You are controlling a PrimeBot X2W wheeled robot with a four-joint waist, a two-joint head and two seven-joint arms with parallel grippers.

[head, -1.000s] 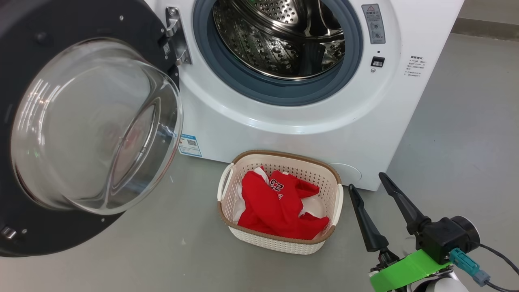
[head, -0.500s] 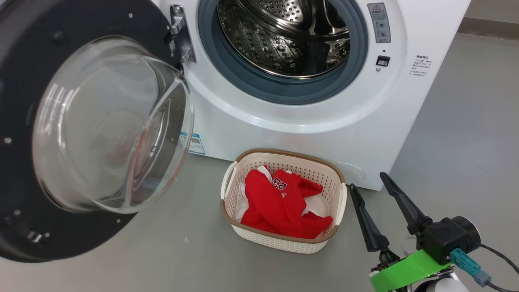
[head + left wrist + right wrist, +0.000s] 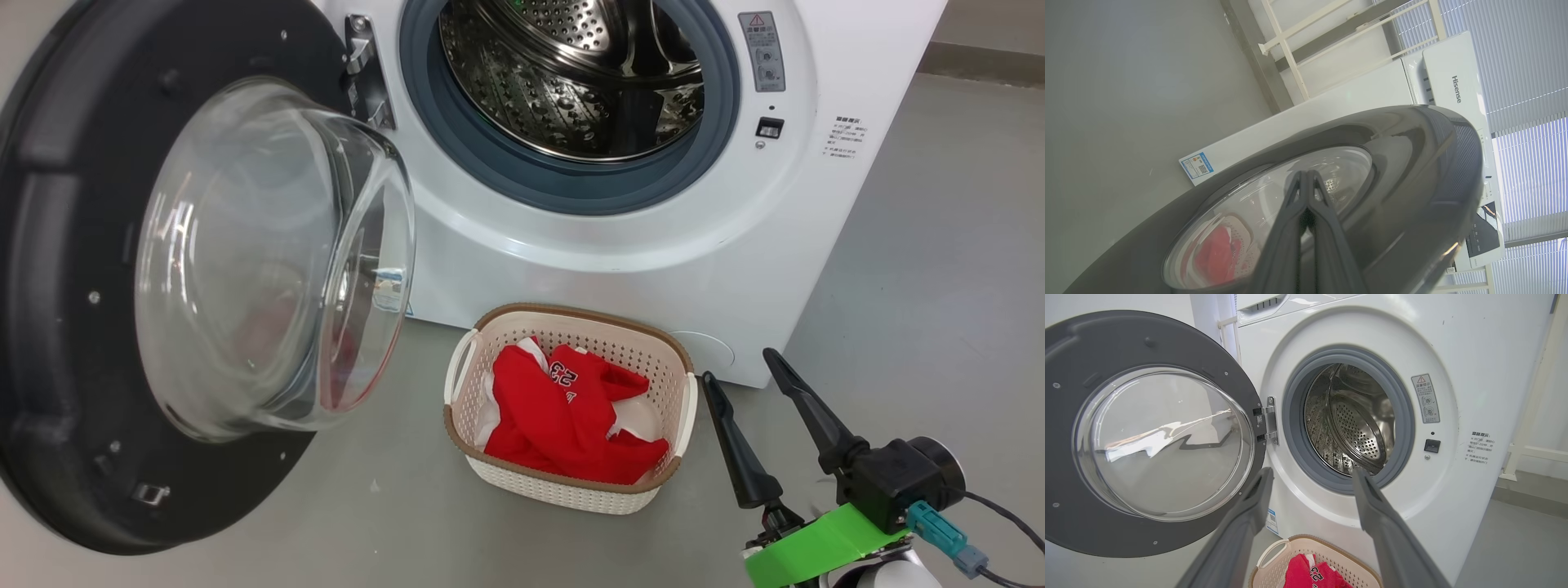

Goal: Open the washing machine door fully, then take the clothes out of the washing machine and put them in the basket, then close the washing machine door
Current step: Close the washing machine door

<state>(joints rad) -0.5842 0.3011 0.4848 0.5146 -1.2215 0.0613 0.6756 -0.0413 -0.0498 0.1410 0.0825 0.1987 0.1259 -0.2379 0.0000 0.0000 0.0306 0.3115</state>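
Blurring behind the door (image 3: pixel 1412 163) (distorted): clothes (image 3: pixel 1216 255)

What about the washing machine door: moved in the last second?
Yes. The washing machine door has swung toward closing: it now covers the blue label, which showed beside it before.

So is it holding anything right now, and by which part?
Nothing is held. The right gripper is open and empty; the left gripper is shut on nothing, at the washing machine door.
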